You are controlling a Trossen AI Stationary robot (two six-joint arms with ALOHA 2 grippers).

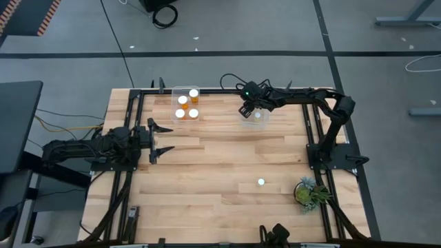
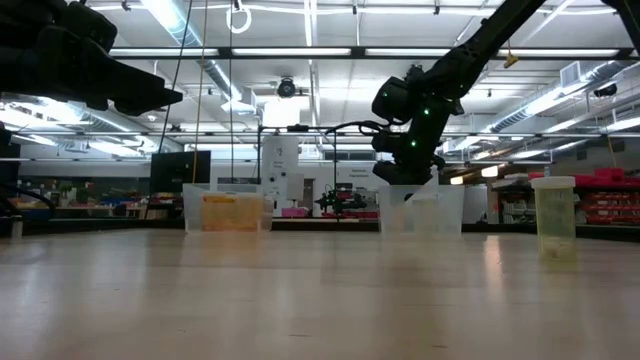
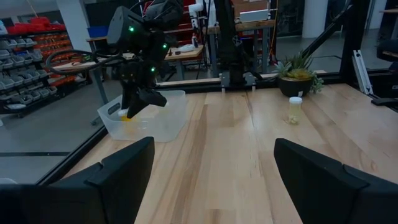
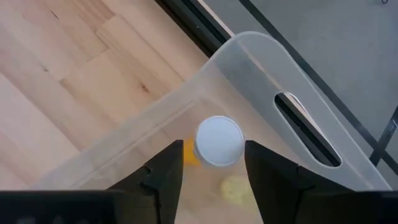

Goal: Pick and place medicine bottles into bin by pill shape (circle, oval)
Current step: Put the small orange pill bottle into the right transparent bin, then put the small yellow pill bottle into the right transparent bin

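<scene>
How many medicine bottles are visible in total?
6: four medicine bottles in the left tub, one bottle under the right gripper in the right tub, one loose bottle. Others may be hidden.

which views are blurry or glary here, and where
Low view: bright ceiling strip lights glare; near wooden tabletop soft, pale-capped bottle hazy. Left wrist view: own dark fingers blurred, white-capped bottle fairly sharp. Right wrist view: round white cap sharp between the right gripper fingers, clear plastic tub translucent.
</scene>
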